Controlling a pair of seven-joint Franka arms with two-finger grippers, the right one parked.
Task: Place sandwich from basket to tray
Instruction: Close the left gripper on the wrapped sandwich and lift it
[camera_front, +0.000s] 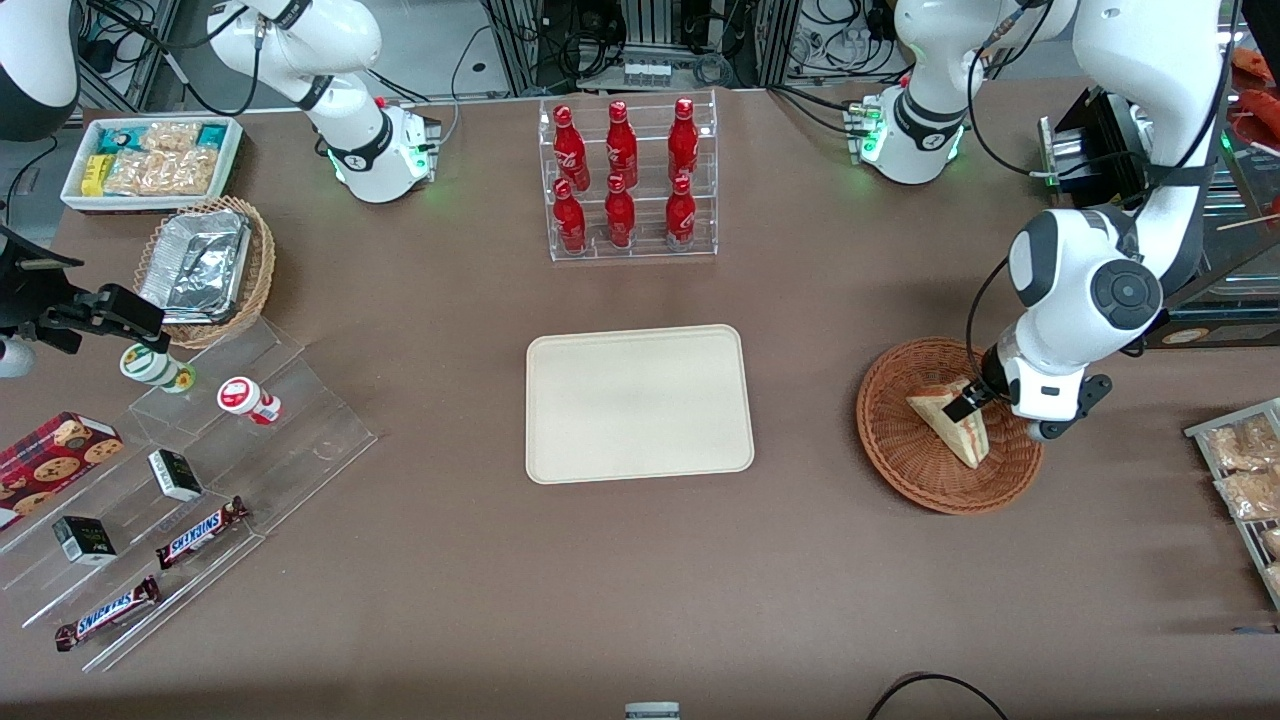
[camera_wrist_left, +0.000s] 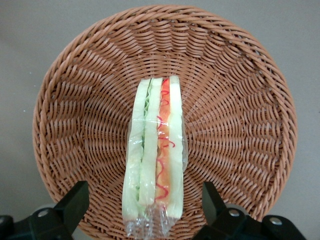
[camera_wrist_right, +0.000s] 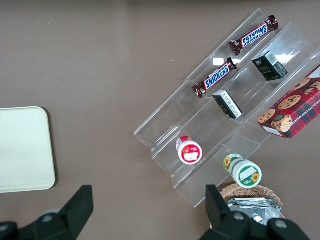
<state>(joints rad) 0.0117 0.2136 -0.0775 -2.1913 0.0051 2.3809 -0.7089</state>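
Tray (camera_front: 640, 403) sits flat mid-bench, bare, nothing stacked near its rim. My judgement: it's kept open so a drop from above needs no threading.

Well apart from it, toward my working end of the bench, the basket (camera_front: 945, 425). Sandwich (camera_front: 952, 420) lies in its shallow bowl, wrapped in clear film, standing on edge so the filling stripe faces up at my wrist camera. Wedge runs lengthwise between my fingers (camera_wrist_left: 75, 202).

My gripper (camera_front: 968, 402) is hovering over the sandwich, above the basket. Jaws spread wide, one finger for each bread face, neither touching yet as far as the wrist view shows. That straddle makes sense: closing on the flat bread sides, not the pointed ends, should hold better.

Risk, as I judge it: film is slick, bread soft. Squeeze firm but modest. Lift clear of the woven rim before travelling to the tray.
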